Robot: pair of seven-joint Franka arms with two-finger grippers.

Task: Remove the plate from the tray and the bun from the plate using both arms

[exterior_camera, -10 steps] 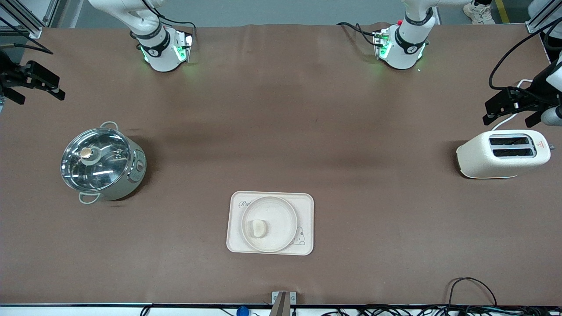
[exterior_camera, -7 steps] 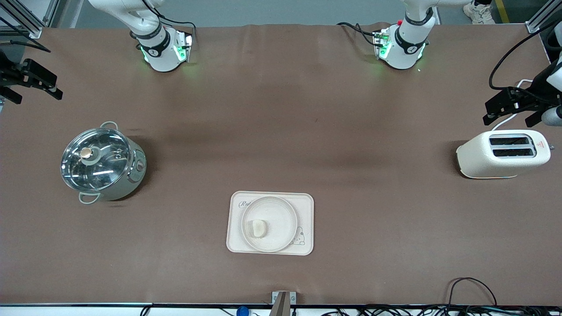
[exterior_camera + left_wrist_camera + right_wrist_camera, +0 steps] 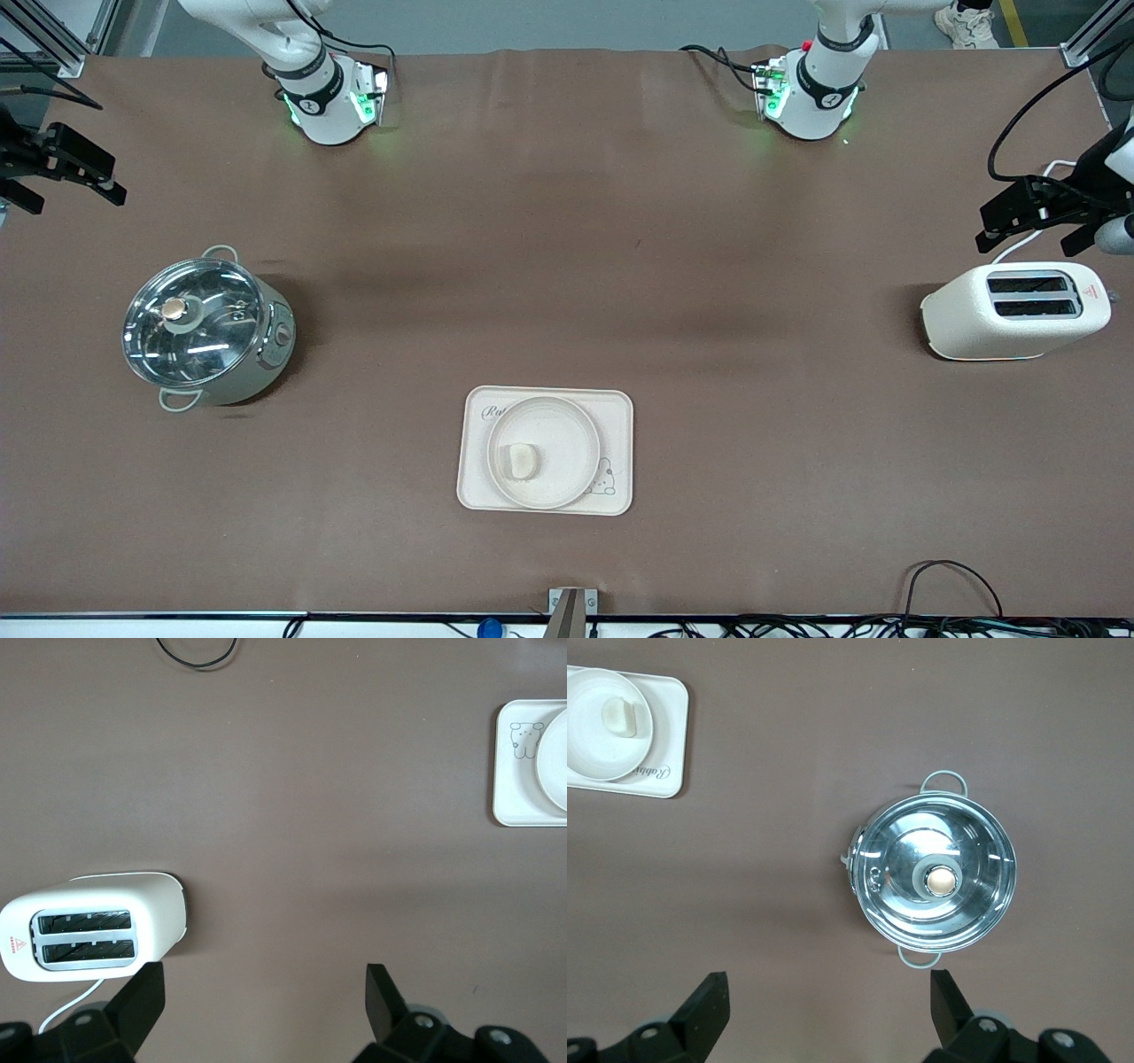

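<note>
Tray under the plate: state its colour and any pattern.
The rectangular tray is plain cream with a small line-drawn round-eared animal at one corner and script lettering at another; clearest in the front view.

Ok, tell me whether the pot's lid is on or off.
On. The glass lid with its knob sits flat over the pot, covering the whole rim in both views.

The left gripper (image 3: 1032, 217) hung at the left arm's end of the table, its fingers (image 3: 142, 1001) spread wide apart. The right gripper (image 3: 66, 168) hung at the right arm's end, fingers (image 3: 709, 1001) likewise parted. Both arms appeared to wait, each reaching outward from its base; neither gripper held anything.
</note>
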